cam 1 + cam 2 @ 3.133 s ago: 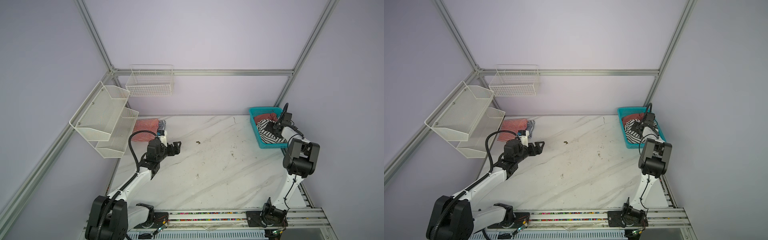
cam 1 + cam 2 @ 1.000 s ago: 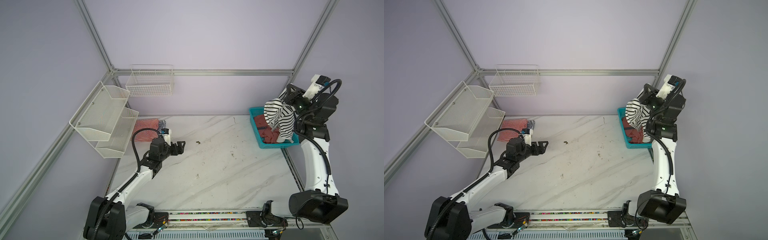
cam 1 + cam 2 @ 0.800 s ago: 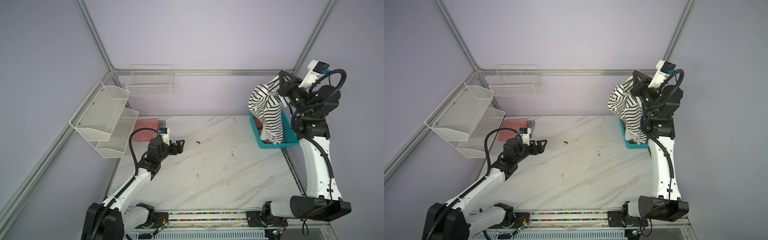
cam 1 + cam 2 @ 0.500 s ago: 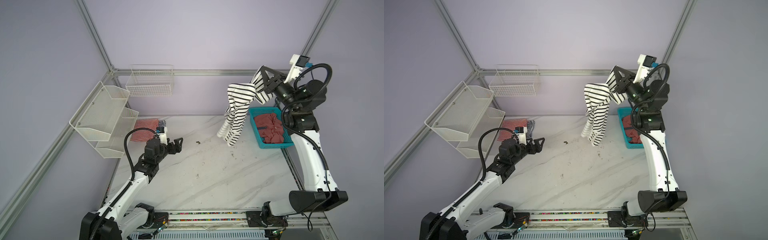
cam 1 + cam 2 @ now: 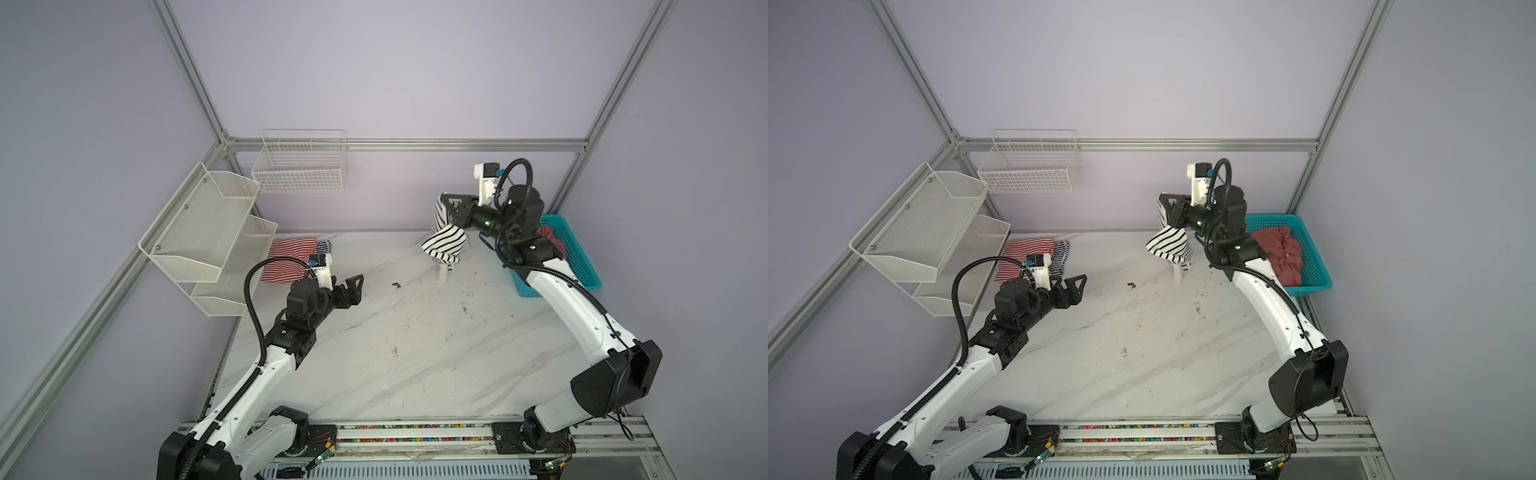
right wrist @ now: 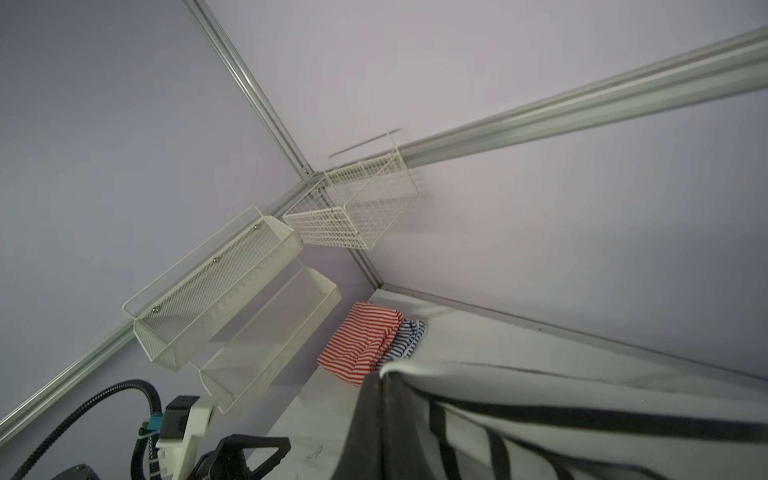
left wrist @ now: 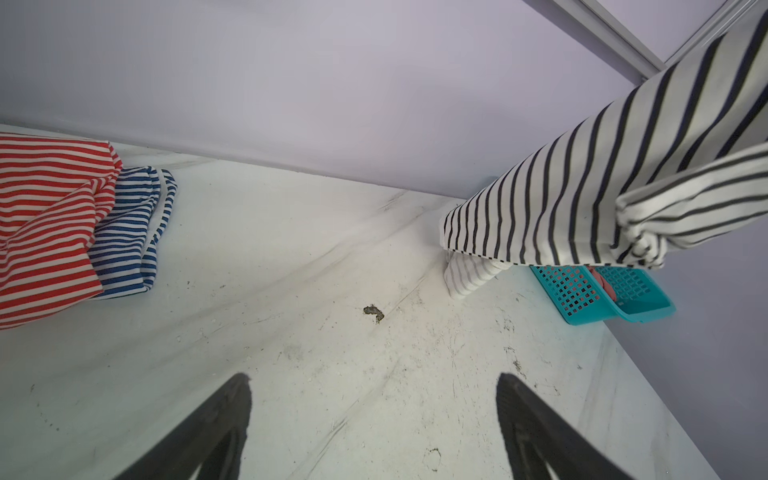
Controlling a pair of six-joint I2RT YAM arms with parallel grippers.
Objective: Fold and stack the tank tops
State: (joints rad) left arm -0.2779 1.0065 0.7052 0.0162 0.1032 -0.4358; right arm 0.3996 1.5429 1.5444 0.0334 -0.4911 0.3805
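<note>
**LOCATION TYPE: ROBOTICS LABORATORY TEST CELL**

The site is an enclosed robot work cell. An aluminium profile frame (image 5: 415,144) carries plain lavender wall panels (image 5: 395,75) on the left, far and right sides. The left arm (image 5: 266,374) and right arm (image 5: 573,307) are mounted on a rail (image 5: 415,436) at the near edge of a marble-pattern tabletop (image 5: 415,353). A corrugated cable (image 5: 251,291) runs exposed.

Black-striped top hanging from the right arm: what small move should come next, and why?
Probably lower the right hand toward mid-table so the black-striped top can settle flat. The top hangs bunched from that shut hand, with only its lowest tip down near the table. The left hand hovers open nearby, seemingly placed to help spread it.
</note>
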